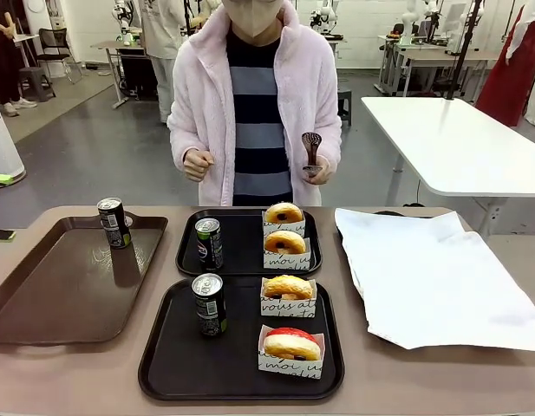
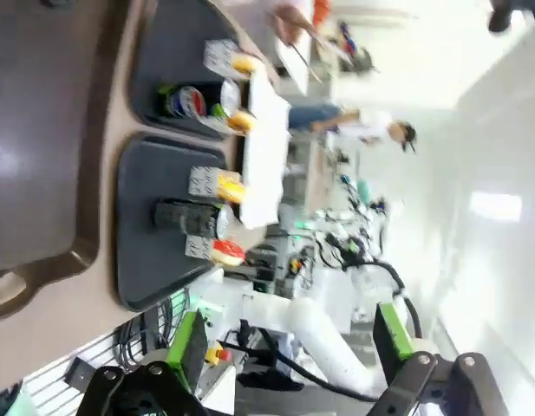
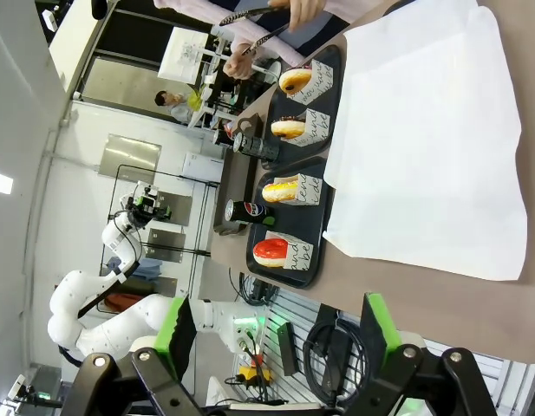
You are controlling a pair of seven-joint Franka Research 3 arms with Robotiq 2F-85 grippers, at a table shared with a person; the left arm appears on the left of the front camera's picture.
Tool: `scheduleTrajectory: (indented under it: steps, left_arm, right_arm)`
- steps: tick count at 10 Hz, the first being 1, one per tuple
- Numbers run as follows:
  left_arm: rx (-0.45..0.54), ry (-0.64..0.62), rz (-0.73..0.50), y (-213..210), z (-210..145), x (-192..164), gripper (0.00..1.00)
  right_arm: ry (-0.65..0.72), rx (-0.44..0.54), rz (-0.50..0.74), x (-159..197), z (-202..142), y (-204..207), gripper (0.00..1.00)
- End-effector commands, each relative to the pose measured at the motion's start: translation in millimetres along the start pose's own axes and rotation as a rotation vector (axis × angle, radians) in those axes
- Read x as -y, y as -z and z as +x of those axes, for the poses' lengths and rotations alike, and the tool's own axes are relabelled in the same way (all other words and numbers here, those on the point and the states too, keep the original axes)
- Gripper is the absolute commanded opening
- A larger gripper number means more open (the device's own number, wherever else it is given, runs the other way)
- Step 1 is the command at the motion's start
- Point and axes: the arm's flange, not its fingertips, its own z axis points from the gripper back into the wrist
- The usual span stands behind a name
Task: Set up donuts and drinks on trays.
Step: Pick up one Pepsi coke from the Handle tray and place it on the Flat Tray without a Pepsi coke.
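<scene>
While both end effectors, left and right, gape wide above the bench, each black tray holds two donuts and a can; at 3 o'clock, white paper overhangs the edge.

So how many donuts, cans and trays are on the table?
Donuts: 4 – far tray; near tray, red one
Cans: 3 –
Black trays: 2 –
Brown tray: 1 –
Total: 10
</scene>
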Motion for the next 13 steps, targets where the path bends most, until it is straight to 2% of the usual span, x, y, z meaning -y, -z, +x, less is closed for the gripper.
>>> scheduleTrajectory:
  steps: [1, 3, 5, 9, 10, 13]
  left_arm:
    - [-0.067, 0.107, -0.084, -5.0, 12.4, -22.7, 1.0]
    - [-0.094, 0.157, -0.067, -12.2, 19.7, -30.3, 1.0]
    - [-0.071, 0.212, -0.006, -29.2, 16.3, -28.4, 1.0]
    - [-0.002, 0.195, 0.121, -45.2, 13.2, -19.4, 1.0]
    - [-0.041, 0.195, 0.031, -44.3, 17.7, -24.9, 1.0]
    - [-0.041, 0.195, 0.031, -44.3, 17.7, -24.9, 1.0]
  right_arm:
    - [-0.015, 0.017, 0.028, -1.2, 2.3, 1.4, 1.0]
    - [-0.015, 0.017, 0.028, -1.2, 2.3, 1.4, 1.0]
    - [-0.015, 0.017, 0.028, -1.2, 2.3, 1.4, 1.0]
    - [-0.015, 0.017, 0.028, -1.2, 2.3, 1.4, 1.0]
    - [-0.015, 0.017, 0.028, -1.2, 2.3, 1.4, 1.0]
    - [-0.015, 0.017, 0.028, -1.2, 2.3, 1.4, 1.0]
